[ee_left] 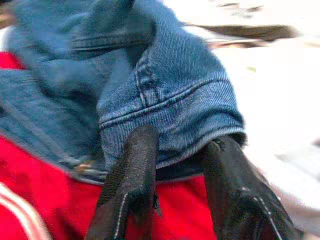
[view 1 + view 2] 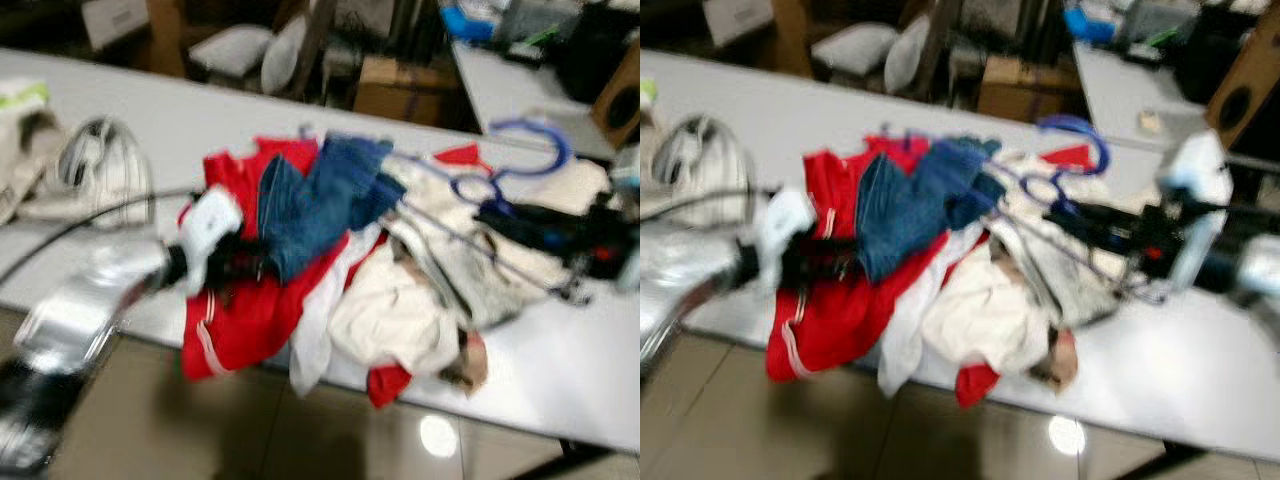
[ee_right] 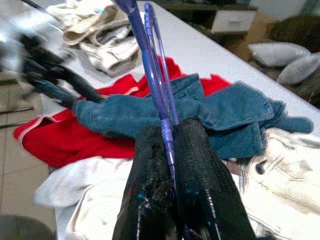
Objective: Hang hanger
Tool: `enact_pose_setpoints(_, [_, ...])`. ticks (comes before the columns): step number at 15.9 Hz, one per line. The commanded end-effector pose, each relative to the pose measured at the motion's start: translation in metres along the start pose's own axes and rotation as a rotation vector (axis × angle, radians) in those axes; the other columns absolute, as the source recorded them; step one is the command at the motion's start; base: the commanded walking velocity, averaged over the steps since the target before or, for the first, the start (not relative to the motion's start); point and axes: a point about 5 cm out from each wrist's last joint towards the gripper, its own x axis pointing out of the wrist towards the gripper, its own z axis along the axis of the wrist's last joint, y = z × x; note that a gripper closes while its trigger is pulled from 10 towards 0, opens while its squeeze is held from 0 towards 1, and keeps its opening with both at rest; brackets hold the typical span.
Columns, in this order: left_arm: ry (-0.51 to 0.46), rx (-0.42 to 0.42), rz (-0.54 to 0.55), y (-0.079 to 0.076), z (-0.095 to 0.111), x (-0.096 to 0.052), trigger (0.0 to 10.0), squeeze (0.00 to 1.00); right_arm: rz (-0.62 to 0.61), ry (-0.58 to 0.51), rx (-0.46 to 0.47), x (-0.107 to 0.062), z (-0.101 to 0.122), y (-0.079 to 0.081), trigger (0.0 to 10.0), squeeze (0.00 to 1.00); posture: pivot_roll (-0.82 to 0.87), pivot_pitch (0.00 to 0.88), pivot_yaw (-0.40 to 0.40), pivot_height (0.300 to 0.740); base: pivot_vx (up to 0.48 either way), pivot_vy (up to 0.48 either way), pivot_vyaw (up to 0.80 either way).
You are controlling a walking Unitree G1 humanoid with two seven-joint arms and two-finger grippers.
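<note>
At the near left, the left gripper [image 1: 175, 170] reaches in over the counter's [image 2: 560, 370] near edge, its two black fingers [image 1: 132, 185] spread apart with the folded hem of a blue denim garment [image 2: 320, 200] between them; the pads seem to press on the cloth, though the blur makes the grip hard to judge. Under the denim lies a red garment [image 2: 245, 310] with white stripes, hanging partly over the near edge. Just right of it sits a heap of white and cream clothes [image 2: 400, 310], also spilling off the edge.

On the right, the right gripper [image 3: 172, 150] is clenched on the thin shaft of a blue hanger [image 2: 520, 155], pinched tight between its fingertips. The hanger stands above the far right part of the pile, its hook curving up toward the far side.

Farther left on the counter lies another bundle of pale clothes [image 2: 90, 170], well apart from the main pile. Beyond the counter stand a cardboard box [image 2: 400, 90] and white cushions [image 2: 250, 50].
</note>
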Motion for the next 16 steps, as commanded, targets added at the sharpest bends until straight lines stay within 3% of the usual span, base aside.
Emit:
enact_pose_setpoints(1, [-0.062,0.031,-0.011,-0.002,0.020,-0.011,10.0,1.00,-0.076,0.019,0.009,0.007,-0.004,-0.003,10.0,0.00,-0.03,0.000,-0.079,0.740,0.000,0.000,0.00])
enact_pose_setpoints(2, [-0.087,0.025,0.005,-0.001,0.025,-0.017,10.0,1.00,-0.128,0.023,0.021,0.011,-0.007,-0.005,10.0,0.00,-0.02,0.000,-0.086,0.740,0.000,0.000,0.00])
enact_pose_setpoints(3, [-0.182,0.010,0.086,0.005,0.041,-0.031,10.0,1.00,-0.253,-0.006,0.081,0.020,-0.011,-0.009,10.0,0.00,-0.01,0.000,-0.089,0.740,0.000,0.000,0.00])
enact_pose_setpoints(5, [-0.308,-0.014,0.170,0.007,0.059,-0.050,10.0,1.00,-0.379,-0.048,0.132,0.031,-0.009,-0.009,10.0,0.00,0.00,0.000,-0.092,0.740,0.000,0.000,0.00])
enact_pose_setpoints(7, [-0.411,-0.084,0.365,0.021,0.066,-0.060,10.0,1.00,-0.514,-0.130,0.211,0.044,0.000,-0.005,10.0,0.00,-0.01,0.000,-0.084,0.740,0.000,0.000,0.80])
enact_pose_setpoints(10, [-0.383,-0.186,0.592,0.030,0.050,-0.044,10.0,1.00,-0.665,-0.123,0.243,0.053,-0.001,-0.003,10.0,0.00,-0.02,0.000,-0.069,0.740,0.000,0.000,0.80])
enact_pose_setpoints(12, [-0.349,-0.258,0.617,0.015,0.040,-0.018,10.0,1.00,-0.686,-0.090,0.271,0.059,-0.005,0.005,10.0,0.00,-0.02,0.000,-0.069,0.740,0.000,0.000,0.80])
enact_pose_setpoints(14, [-0.394,-0.237,0.637,-0.001,0.041,-0.004,10.0,1.00,-0.700,-0.076,0.258,0.066,-0.008,0.016,10.0,0.00,-0.02,0.000,-0.057,0.740,0.000,0.000,0.80])
enact_pose_setpoints(16, [-0.331,-0.234,0.724,-0.005,0.035,0.013,10.0,1.00,-0.732,-0.089,0.326,0.070,-0.008,0.025,10.0,0.00,-0.02,0.000,-0.042,0.740,0.000,0.000,0.80])
